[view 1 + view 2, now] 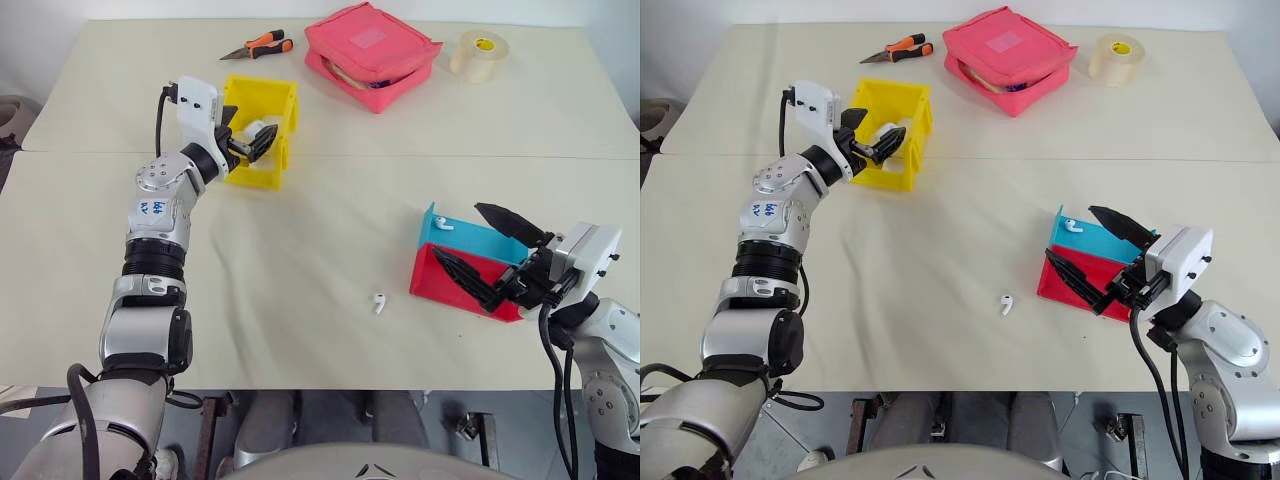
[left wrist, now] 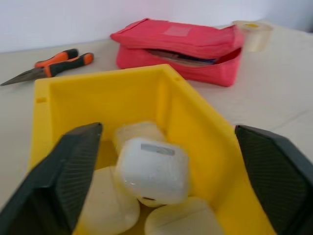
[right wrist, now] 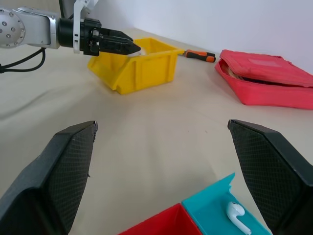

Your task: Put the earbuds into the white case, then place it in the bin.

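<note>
Now: white case in bin | earbud in blue tray | all fingers open

Silver jointed arms, black cables, white wrist housings.

Head stereo pair looking down over the bench, left wrist camera close inside the bin, right wrist camera low, facing it across the bench.
</note>
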`<action>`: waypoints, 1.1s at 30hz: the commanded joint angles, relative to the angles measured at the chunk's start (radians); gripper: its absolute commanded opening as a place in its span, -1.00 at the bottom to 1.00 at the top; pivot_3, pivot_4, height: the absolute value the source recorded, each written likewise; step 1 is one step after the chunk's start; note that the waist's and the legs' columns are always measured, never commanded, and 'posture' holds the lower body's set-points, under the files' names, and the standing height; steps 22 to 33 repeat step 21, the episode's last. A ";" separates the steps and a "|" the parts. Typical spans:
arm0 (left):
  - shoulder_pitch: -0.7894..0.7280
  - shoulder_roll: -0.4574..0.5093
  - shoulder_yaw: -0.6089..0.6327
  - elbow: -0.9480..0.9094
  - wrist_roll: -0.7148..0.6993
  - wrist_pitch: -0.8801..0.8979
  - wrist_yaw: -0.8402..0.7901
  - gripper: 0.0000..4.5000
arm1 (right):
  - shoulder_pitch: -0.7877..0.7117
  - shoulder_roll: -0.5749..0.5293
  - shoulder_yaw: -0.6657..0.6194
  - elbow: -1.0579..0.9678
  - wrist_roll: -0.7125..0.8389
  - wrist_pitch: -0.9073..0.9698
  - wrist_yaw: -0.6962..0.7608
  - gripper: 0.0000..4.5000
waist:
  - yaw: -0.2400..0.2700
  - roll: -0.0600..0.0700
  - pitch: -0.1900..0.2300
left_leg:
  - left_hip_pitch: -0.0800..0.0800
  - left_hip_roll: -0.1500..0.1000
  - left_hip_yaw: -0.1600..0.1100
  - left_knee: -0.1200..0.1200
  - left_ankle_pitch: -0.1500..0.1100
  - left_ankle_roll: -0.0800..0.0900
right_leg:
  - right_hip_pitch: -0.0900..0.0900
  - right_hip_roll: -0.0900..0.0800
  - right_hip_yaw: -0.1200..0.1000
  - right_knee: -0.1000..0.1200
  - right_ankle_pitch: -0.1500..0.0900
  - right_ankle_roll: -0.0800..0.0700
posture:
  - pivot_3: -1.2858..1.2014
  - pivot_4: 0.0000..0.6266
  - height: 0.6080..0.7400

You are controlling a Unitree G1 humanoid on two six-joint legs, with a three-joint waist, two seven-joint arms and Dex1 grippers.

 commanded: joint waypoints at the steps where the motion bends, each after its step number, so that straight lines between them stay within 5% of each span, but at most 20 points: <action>1: 0.037 0.049 0.018 -0.116 -0.043 -0.034 -0.111 0.98 | 0.017 -0.011 -0.026 -0.040 0.016 -0.014 0.008 1.00 | -0.001 0.000 0.000 | 0.000 0.000 0.000 0.000 0.000 0.000 | 0.000 0.000 0.000 0.000 0.000 0.000 | 0.03 -0.52 1.00; 12: 0.395 0.295 0.006 -0.350 -0.124 -0.168 -0.613 0.98 | 0.029 -0.127 -0.114 0.035 0.024 -0.055 0.162 1.00 | -0.009 0.001 0.000 | 0.001 0.002 0.000 0.001 0.000 0.000 | 0.000 0.000 0.000 0.001 0.000 0.000 | 0.03 -0.52 1.00; 17: 0.447 0.286 -0.021 -0.352 -0.034 -0.321 -0.570 0.98 | 0.046 -0.203 -0.080 0.088 0.006 -0.064 0.290 1.00 | 0.009 0.000 0.000 | 0.001 0.001 -0.001 0.002 0.000 0.000 | 0.002 0.000 0.000 0.000 0.000 0.000 | 0.03 -0.52 1.00; 33: 0.479 0.259 -0.030 -0.398 -0.066 -0.311 -0.574 0.98 | 0.022 -0.220 -0.077 0.139 -0.003 -0.074 0.331 1.00 | 0.003 0.000 0.000 | 0.001 0.001 -0.001 0.001 0.000 0.000 | 0.002 0.000 0.000 0.000 0.000 0.000 | 0.03 -0.52 1.00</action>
